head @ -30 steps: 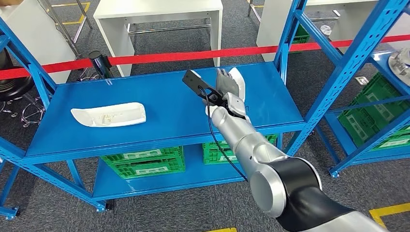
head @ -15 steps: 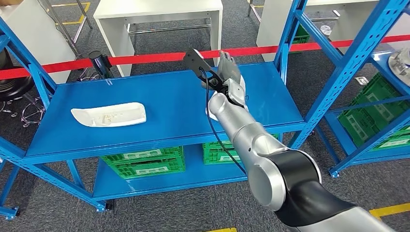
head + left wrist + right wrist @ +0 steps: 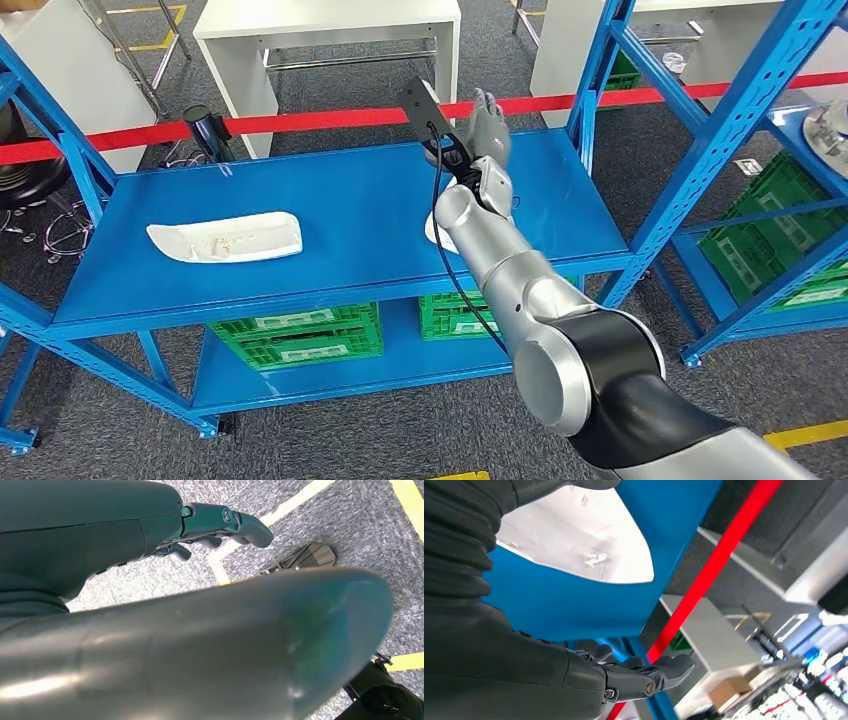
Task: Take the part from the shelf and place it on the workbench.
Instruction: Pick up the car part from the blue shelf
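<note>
The right robot hand (image 3: 487, 128) hovers empty, fingers spread, above the blue shelf (image 3: 340, 225) at upper centre. A white part (image 3: 579, 535) lies beneath it, another part (image 3: 225, 238) at centre left. The left robot hand (image 3: 220, 527) holds nothing, fingers loosely curled.

White parts (image 3: 226, 240); blue shelf (image 3: 350, 215); green crates (image 3: 300, 338); red barrier tape (image 3: 300, 121); grey carpet (image 3: 330, 440).

- I am seeing one part (image 3: 226, 240) lying on the left of the top shelf (image 3: 340, 200).
- A second part (image 3: 436, 228) is lying on the shelf's right side, mostly under my right arm (image 3: 520, 280).
- My right hand (image 3: 487, 130) is hovering above that shelf's rear edge.
- Crates (image 3: 297, 335) are sitting on the lower shelf.
- A barrier tape (image 3: 320, 120) is running behind the shelf, with a tabletop (image 3: 325, 15) beyond it.
</note>
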Robot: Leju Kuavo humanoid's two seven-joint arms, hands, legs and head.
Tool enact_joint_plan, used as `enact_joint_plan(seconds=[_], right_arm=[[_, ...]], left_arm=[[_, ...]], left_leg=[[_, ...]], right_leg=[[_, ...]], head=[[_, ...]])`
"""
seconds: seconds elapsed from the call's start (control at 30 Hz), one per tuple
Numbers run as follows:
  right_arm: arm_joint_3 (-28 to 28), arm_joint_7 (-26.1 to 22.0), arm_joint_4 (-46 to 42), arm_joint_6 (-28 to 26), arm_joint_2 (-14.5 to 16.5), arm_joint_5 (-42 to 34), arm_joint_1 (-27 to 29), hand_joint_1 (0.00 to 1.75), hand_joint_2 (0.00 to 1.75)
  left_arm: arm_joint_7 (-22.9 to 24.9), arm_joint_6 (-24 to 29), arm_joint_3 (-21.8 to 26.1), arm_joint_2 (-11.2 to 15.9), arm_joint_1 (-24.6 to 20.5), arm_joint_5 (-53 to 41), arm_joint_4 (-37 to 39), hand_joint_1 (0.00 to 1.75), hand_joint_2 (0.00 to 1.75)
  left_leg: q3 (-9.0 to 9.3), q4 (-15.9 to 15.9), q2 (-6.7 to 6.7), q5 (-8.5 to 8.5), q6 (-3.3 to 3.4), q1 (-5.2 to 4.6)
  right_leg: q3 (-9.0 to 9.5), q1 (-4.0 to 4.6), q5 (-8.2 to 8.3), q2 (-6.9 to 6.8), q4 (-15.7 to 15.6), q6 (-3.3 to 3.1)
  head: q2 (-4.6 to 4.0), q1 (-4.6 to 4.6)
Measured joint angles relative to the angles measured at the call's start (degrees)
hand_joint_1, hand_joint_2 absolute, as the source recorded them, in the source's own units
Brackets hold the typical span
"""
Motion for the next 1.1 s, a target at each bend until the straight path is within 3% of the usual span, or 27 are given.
enact_joint_plan(seconds=[0.2,0.67,1.1], right_arm=[[0.5,2.0,-2.5,-1.7,0.0,-2.4,3.1,0.00,1.75],[4.6,6.7,-13.0,3.3,0.8,-9.4,11.9,0.00,1.75],[6.2,12.2,-21.3,1.7,0.8,-8.1,17.6,0.00,1.75]], left_arm=[[0.1,0.0,0.7,-0.1,0.0,0.4,0.0,0.00,0.00],[0.2,0.0,2.4,-0.2,0.1,1.0,0.0,0.00,0.00],[0.2,0.0,3.1,-0.1,0.2,0.6,0.0,0.00,0.00]], left_leg=[[-0.01,0.0,-0.01,-0.01,0.01,0.00],[-0.01,0.0,0.00,-0.01,0.00,0.01],[0.00,0.0,-0.01,-0.02,0.01,0.00]], right_leg=[[0.01,-0.01,0.00,-0.01,0.0,0.00],[0.01,0.00,-0.01,-0.01,0.0,0.00],[0.01,0.00,-0.01,-0.01,0.0,0.01]], head=[[0.00,0.00],[0.00,0.01],[0.00,0.00]])
